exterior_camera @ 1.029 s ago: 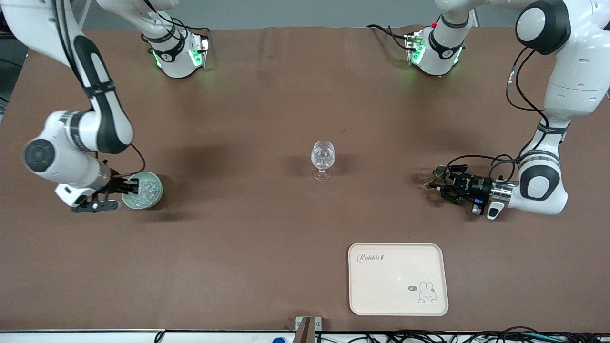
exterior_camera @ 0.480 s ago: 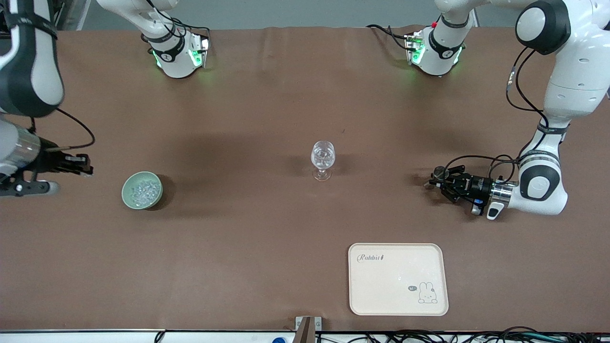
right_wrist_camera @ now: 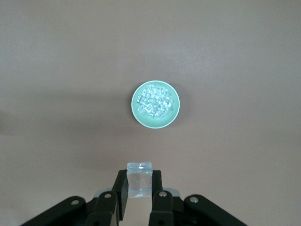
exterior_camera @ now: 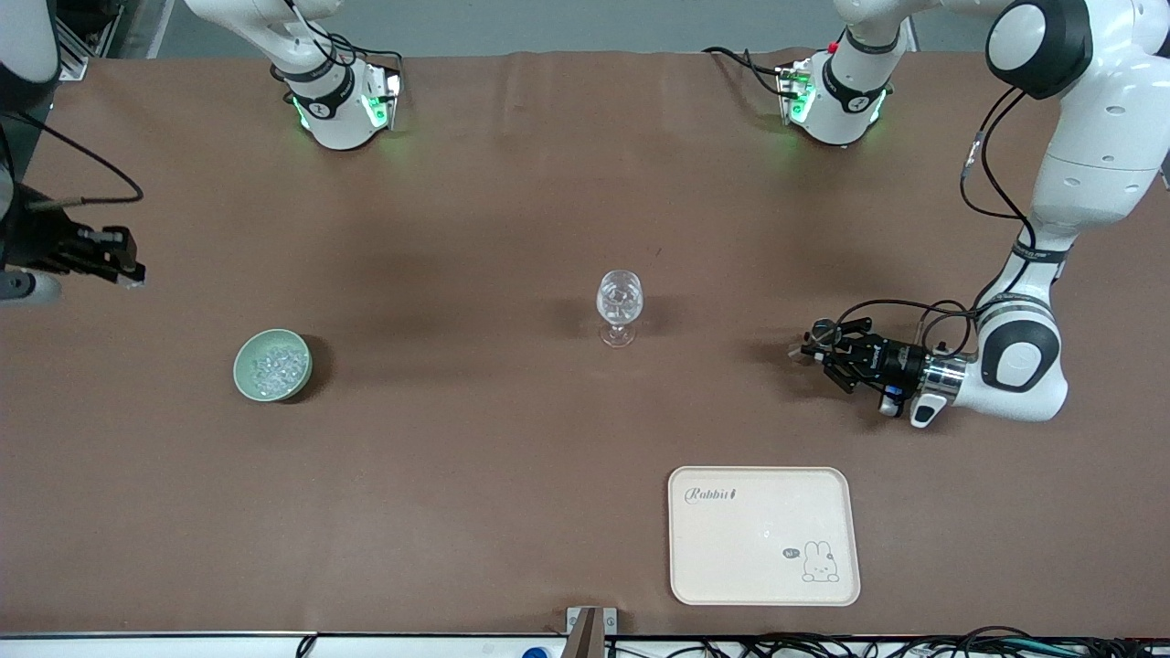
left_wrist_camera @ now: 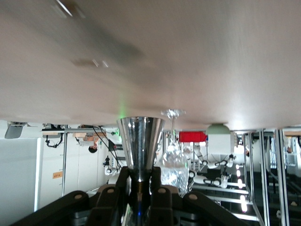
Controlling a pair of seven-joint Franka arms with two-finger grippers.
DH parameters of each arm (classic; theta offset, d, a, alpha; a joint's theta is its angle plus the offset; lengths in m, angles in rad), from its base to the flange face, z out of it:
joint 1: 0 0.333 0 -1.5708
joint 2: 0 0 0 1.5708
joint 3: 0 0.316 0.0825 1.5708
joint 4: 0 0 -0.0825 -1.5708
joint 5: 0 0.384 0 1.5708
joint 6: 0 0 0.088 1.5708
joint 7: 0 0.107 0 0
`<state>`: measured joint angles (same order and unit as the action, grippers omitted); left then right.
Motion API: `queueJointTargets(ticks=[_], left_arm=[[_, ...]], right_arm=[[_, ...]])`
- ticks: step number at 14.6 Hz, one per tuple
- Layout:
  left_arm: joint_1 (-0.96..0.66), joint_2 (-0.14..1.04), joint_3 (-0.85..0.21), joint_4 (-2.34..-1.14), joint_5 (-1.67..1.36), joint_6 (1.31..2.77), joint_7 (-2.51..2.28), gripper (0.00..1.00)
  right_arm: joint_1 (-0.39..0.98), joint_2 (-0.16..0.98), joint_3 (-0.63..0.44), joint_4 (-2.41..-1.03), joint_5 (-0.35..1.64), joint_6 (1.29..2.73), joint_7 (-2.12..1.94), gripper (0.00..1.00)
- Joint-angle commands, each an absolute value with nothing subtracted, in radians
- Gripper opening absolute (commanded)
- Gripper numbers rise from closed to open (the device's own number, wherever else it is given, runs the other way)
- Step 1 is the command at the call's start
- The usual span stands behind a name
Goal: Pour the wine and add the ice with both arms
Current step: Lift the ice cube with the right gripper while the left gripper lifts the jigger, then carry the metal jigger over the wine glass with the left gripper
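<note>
A clear wine glass [exterior_camera: 619, 306] with ice in its bowl stands mid-table. Toward the right arm's end sits a green bowl [exterior_camera: 240, 373] heaped with ice [exterior_camera: 274, 364]. My right gripper [exterior_camera: 126, 265] hangs high over the table at that end, shut on one clear ice cube [right_wrist_camera: 139, 181]; in its wrist view the bowl [right_wrist_camera: 141, 118] lies straight below it. My left gripper [exterior_camera: 808, 351] lies sideways, low over the table toward the left arm's end, and is shut on the stem of a small steel cup [left_wrist_camera: 140, 139]. The glass [left_wrist_camera: 173, 157] shows past the cup.
A cream tray [exterior_camera: 763, 548] with a rabbit print lies nearer the front camera than the left gripper. The two arm bases [exterior_camera: 343, 105] [exterior_camera: 836, 100] stand at the table's back edge. Brown cloth covers the table.
My right gripper rose almost straight up out of the bowl with an ice cube. The left gripper shut on the steel cup and slid slightly toward the glass.
</note>
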<state>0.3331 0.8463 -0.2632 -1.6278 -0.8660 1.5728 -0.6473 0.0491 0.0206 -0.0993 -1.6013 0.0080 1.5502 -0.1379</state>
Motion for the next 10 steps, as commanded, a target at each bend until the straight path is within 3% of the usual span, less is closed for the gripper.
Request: queueJointTargets(ticks=[1, 10], left_arm=[[0.333, 0.769, -0.299, -1.664, -0.913, 1.569, -0.705, 0.01], [0.275, 0.605, -0.477, -1.69, -0.934, 1.761, -1.073, 0.01]], right_arm=[[0.046, -0.008, -0.098, -1.617, 0.017, 1.534, -0.126, 0.08], [0.046, -0.008, -0.1, -1.585, 0.018, 1.517, -0.129, 0.08]])
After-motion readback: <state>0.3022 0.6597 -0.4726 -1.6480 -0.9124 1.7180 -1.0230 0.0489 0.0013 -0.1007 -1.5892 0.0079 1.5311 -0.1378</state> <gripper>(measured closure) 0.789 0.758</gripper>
